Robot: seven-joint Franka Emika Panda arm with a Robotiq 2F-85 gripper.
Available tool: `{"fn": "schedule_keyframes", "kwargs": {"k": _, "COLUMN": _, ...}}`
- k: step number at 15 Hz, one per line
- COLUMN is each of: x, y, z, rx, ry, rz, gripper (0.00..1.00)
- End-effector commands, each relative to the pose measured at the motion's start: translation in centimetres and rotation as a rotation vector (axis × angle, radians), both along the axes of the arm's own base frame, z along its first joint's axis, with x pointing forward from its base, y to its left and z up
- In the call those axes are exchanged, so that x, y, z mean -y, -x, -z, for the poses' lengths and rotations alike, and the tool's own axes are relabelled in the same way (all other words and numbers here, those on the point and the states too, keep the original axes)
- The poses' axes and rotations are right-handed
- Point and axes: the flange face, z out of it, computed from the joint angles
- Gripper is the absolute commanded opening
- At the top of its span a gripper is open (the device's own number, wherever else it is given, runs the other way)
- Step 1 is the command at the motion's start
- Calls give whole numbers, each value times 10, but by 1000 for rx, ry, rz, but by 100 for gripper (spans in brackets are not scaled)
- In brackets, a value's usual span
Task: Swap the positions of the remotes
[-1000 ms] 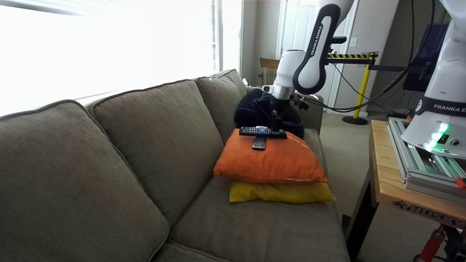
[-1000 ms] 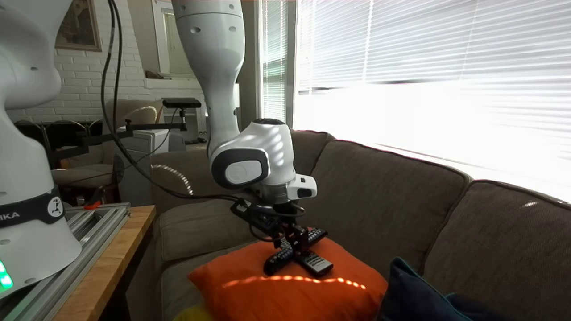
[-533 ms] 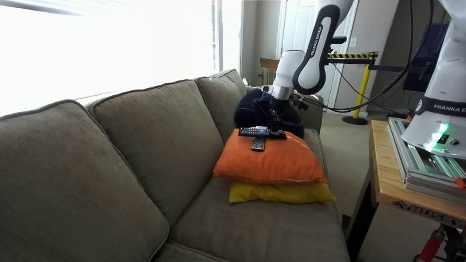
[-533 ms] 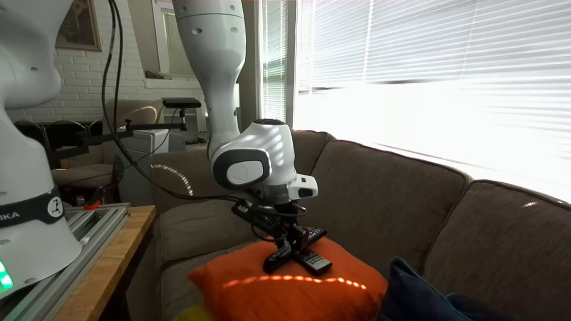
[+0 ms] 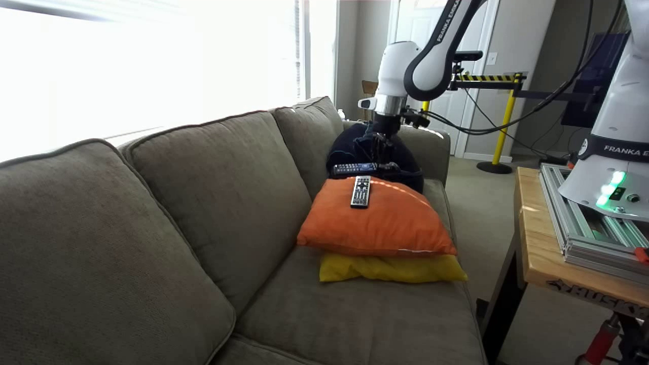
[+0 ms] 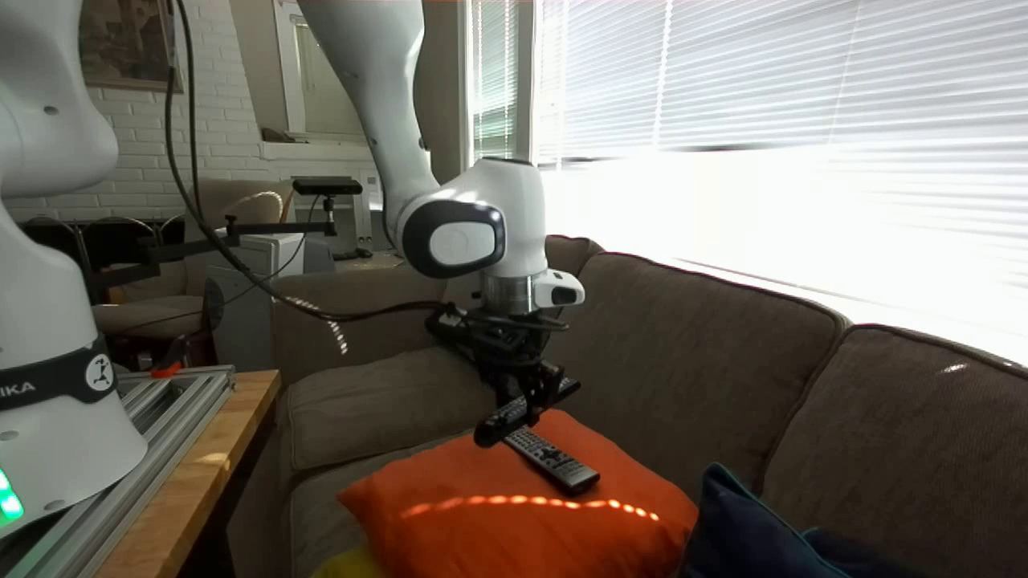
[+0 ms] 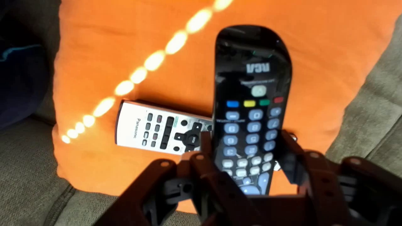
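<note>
Fingers (image 7: 290, 157) pinch the black remote (image 7: 251, 106) over the grey remote (image 5: 360, 192), the lifting step, seemingly, and next it should settle alongside on the orange cushion (image 5: 377, 225)!

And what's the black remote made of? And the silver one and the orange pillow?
The black remote looks like glossy plastic: its end shows shiny reflections. The silver remote is probably plastic too; its face has a smooth, silvery finish, perhaps paint, though thin metal is possible. The orange pillow looks like smooth cloth, judging by its wrinkles; which kind, I can't tell.
</note>
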Motion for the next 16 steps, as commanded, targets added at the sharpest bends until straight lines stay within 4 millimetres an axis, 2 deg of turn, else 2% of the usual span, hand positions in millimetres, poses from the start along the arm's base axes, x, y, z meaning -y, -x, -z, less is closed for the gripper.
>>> {"fn": "schedule_keyframes", "kwargs": {"k": 1, "x": 13, "y": 0, "z": -44, "rx": -29, "ry": 51, "rz": -178, "gripper": 28}}
{"fn": "schedule_keyframes", "kwargs": {"k": 4, "x": 27, "y": 0, "z": -55, "rx": -24, "ry": 72, "rz": -339, "gripper": 28}}
{"fn": "schedule_keyframes", "kwargs": {"k": 11, "x": 60, "y": 20, "z": -33, "rx": -49, "ry": 63, "rz": -736, "gripper": 28}}
{"fn": "schedule_keyframes", "kwargs": {"k": 12, "x": 58, "y": 13, "z": -34, "rx": -43, "ry": 69, "rz": -645, "gripper": 53}}
{"fn": "schedule_keyframes", "kwargs": {"k": 16, "x": 61, "y": 18, "z": -31, "rx": -51, "ry": 71, "rz": -720, "gripper": 53}}
